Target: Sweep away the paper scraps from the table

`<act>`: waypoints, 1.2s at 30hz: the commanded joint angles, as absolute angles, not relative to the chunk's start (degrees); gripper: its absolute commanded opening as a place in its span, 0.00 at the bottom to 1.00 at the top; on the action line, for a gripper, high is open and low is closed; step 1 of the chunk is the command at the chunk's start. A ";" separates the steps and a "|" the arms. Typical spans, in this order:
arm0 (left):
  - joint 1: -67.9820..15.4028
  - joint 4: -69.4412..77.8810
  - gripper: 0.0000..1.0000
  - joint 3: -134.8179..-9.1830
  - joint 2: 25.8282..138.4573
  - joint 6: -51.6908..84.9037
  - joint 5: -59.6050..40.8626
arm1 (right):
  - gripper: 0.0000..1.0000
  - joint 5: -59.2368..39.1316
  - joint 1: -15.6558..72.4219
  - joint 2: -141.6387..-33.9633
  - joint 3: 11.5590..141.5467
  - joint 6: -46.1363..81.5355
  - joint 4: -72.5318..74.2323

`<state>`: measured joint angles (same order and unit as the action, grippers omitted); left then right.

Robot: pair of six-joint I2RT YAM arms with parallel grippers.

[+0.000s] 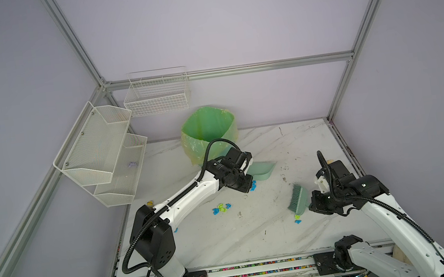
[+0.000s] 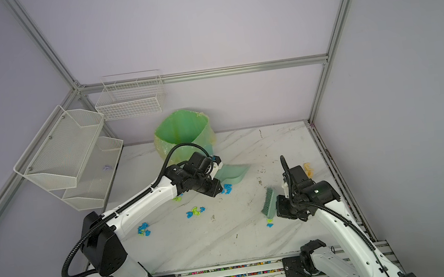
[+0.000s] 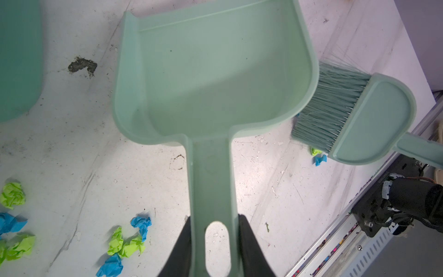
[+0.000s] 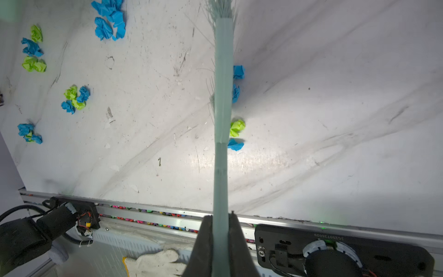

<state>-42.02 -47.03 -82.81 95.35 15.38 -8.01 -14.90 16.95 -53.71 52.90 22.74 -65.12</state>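
Note:
Both grippers are shut on mint-green tools. My left gripper [image 3: 214, 239] clamps the handle of an empty dustpan [image 3: 211, 72], which is held over the table [image 1: 257, 236] in front of the bin; both top views show it [image 1: 263, 170] [image 2: 234, 174]. My right gripper [image 4: 221, 230] holds the brush [image 4: 221, 120] by its handle, bristles on the table at the right [image 1: 299, 200]. Blue and lime-green paper scraps [image 1: 222, 207] lie in small clusters mid-table [image 2: 143, 229] [image 4: 75, 99]. A few sit right beside the brush [image 4: 236, 127] [image 1: 297, 219], and others near the dustpan [image 2: 227, 188].
A bin with a green liner [image 1: 208, 129] stands at the back, behind the left wrist. White mesh shelves [image 1: 100, 155] and a wire basket [image 1: 157, 95] hang on the left walls. A yellow toy figure [image 2: 308, 168] sits behind the right arm. A white glove [image 4: 153, 262] lies beyond the front rail.

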 commanded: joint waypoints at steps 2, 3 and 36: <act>-42.10 -46.91 0.00 -87.09 93.95 13.39 -9.22 | 0.00 -8.80 17.67 -58.30 57.23 23.12 -60.86; -42.04 -47.31 0.00 -87.55 93.99 12.98 -9.01 | 0.00 -9.11 17.67 -59.12 58.59 23.20 -60.21; -42.10 -48.21 0.00 -87.10 92.90 9.37 -3.52 | 0.00 -22.27 20.38 -53.22 61.78 24.68 -77.56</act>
